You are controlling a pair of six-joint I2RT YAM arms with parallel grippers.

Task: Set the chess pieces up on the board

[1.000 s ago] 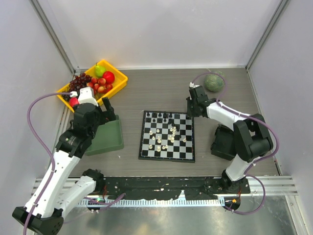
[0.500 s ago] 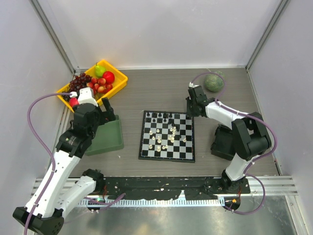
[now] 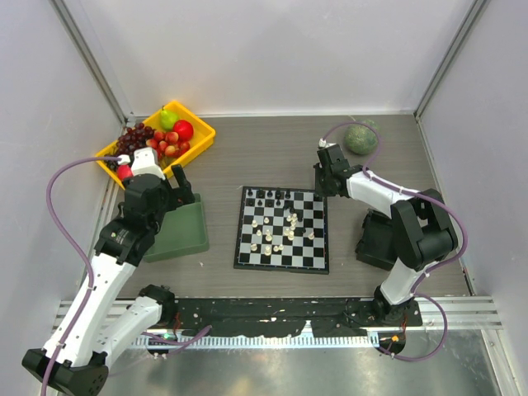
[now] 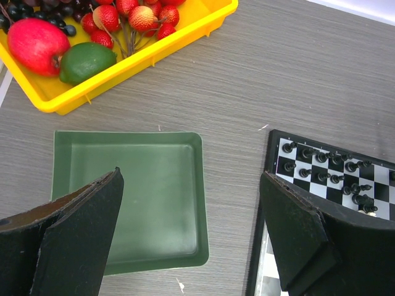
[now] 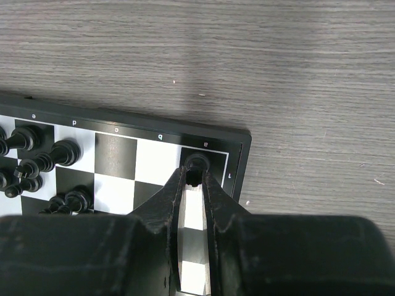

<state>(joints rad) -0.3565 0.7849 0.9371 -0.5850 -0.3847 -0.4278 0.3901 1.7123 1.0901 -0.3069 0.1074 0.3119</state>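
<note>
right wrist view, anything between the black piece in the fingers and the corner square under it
Nothing visible does. The black chess piece sits between the right gripper tips, directly over the bare corner square. The other black pieces stand farther left.

Right fingers (image 5: 165, 198) hide most of a black piece (image 5: 195, 163) at the board's (image 5: 123, 157) corner.

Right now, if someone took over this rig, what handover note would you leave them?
Left gripper: open, empty, above the green tray.
Right gripper: shut on a black piece at the far right corner square of the board.
Done: other black pieces stand in the far rows.
Left: cream pieces are scattered mid-board, not in home rows; the held piece is not yet released.
</note>
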